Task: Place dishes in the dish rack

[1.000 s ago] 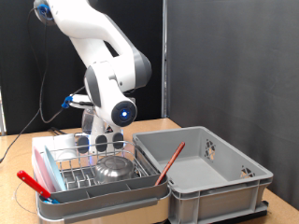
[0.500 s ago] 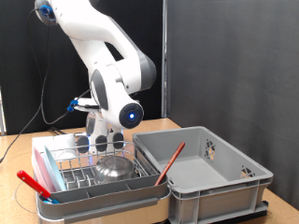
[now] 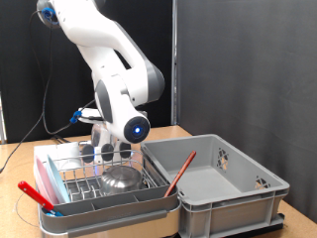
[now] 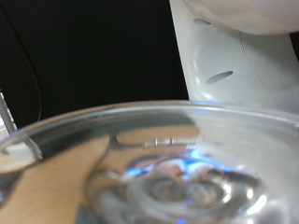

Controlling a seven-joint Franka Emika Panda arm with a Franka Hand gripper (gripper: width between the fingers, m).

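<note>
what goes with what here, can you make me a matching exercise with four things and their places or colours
Things:
1. steel bowl
2. crate
3. rack
4. pincer

Places or colours:
a. grey, at the exterior view's right
b. lies in the rack
c. above the rack's far end
d. silver wire, in a grey tray

Pairs: 1-b, 2-a, 3-d, 4-c

Bowl (image 3: 121,178) in rack (image 3: 74,180), crate (image 3: 223,185) rightward

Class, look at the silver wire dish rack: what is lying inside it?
A shiny steel bowl sits in the dish rack. The gripper hangs over its far end, hiding what lies beneath.
</note>
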